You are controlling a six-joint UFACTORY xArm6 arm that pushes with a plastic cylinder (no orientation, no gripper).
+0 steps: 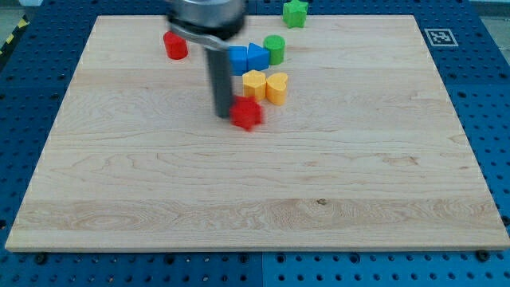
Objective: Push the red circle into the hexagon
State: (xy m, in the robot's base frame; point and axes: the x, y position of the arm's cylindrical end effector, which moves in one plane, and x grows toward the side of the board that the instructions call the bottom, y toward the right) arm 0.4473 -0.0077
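Note:
The red circle (175,45) stands near the view's top left of the wooden board (255,183). The yellow hexagon (253,84) sits near the top middle, touching a yellow heart (276,88) on its right. My tip (224,116) is on the board just left of a red star-like block (247,114), touching or almost touching it. The tip is below and to the right of the red circle, and below-left of the hexagon.
A blue cube (237,58) and a blue triangle (257,57) sit above the hexagon, with a green cylinder (275,48) to their right. A green star (296,13) lies at the board's top edge. A marker tag (437,37) is at the top right.

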